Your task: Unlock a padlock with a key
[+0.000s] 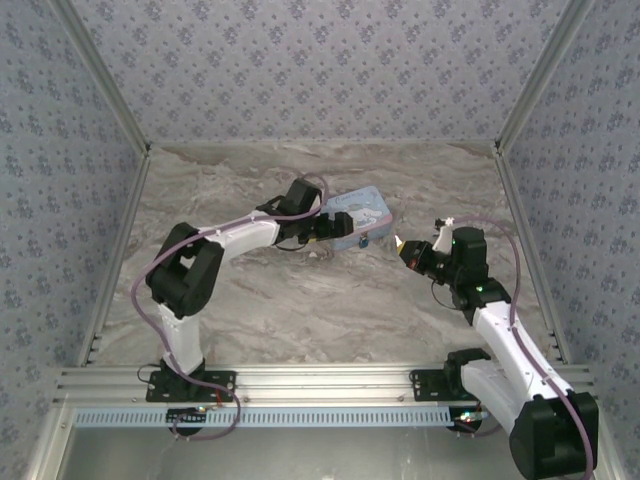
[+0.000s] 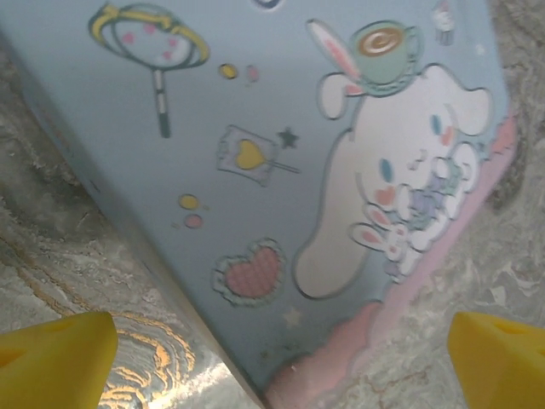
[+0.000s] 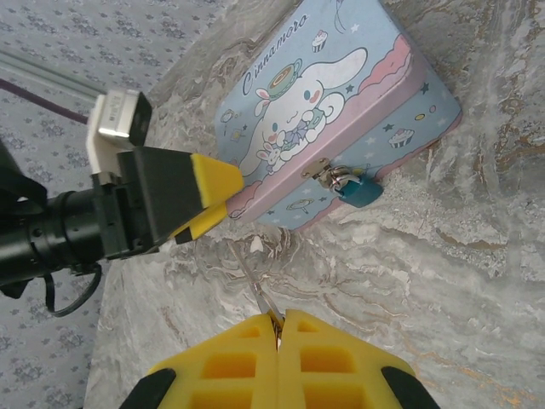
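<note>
**A:** While your right gripper point(image 3: 278, 319) was clamped tight on the key point(image 3: 258, 281), where was the padlock point(image 3: 358, 189)?

**B:** It hung off the clasp on the side wall of the tin box point(image 3: 324, 102), off to one side of your key's tip. Your left gripper point(image 2: 277, 362) was spread wide over the box lid, gripping nothing.

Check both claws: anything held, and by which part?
Right claw shut on the key, pinching its near end; the shaft sticks out toward the tin box. Left claw open over the box, holding nothing.
</note>
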Tool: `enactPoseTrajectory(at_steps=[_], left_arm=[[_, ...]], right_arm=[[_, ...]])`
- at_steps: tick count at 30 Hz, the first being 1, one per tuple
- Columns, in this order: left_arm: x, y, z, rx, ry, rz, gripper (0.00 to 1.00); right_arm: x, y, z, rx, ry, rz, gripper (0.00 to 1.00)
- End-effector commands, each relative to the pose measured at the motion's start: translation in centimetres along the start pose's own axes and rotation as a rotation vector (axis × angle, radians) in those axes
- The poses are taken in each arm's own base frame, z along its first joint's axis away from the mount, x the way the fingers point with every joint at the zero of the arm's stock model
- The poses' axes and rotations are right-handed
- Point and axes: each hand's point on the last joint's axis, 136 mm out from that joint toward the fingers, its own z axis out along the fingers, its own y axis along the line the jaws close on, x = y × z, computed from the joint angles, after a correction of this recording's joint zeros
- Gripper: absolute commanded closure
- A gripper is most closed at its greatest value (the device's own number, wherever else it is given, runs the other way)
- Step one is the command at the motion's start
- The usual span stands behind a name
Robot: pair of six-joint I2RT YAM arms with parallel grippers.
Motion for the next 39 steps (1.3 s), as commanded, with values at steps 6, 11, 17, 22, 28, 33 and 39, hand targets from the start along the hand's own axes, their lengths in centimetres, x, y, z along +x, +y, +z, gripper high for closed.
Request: enactPoseTrajectory(at_steps=[6, 11, 17, 22, 28, 33, 39], left_arm=[[0.6, 1.8, 0.4, -0.062, 0.026, -0.048, 0.01], [1.4, 4.1, -0.3, -0.104, 0.028, -0.073, 0.01], [2.8, 6.3, -1.7, -0.144, 0.042, -0.088, 0.01], [3.5, 8.0, -3.1, -0.172, 0.034, -0.103, 0.01], [3.0, 7.7, -3.5, -0.143, 0.021, -0.089, 0.01], [1.7, 7.4, -4.2, -0.152, -0.004, -0.079, 0.01], [0.9, 4.5, -4.9, -0.047, -0.024, -0.041, 0.00]], right_arm=[[0.3, -0.4, -0.1, 0.008, 0.007, 0.013, 1.00], [0.4, -0.4, -0.1, 0.010, 0.013, 0.015, 1.00], [0.3, -0.5, -0.1, 0.013, 0.011, 0.022, 1.00], [0.4, -0.5, -0.1, 0.014, 0.014, 0.025, 1.00], [0.4, -0.3, 0.0, 0.006, 0.016, 0.024, 1.00], [0.4, -0.1, -0.1, 0.004, 0.015, 0.023, 1.00], [0.6, -0.2, 0.1, 0.004, 0.021, 0.023, 1.00]])
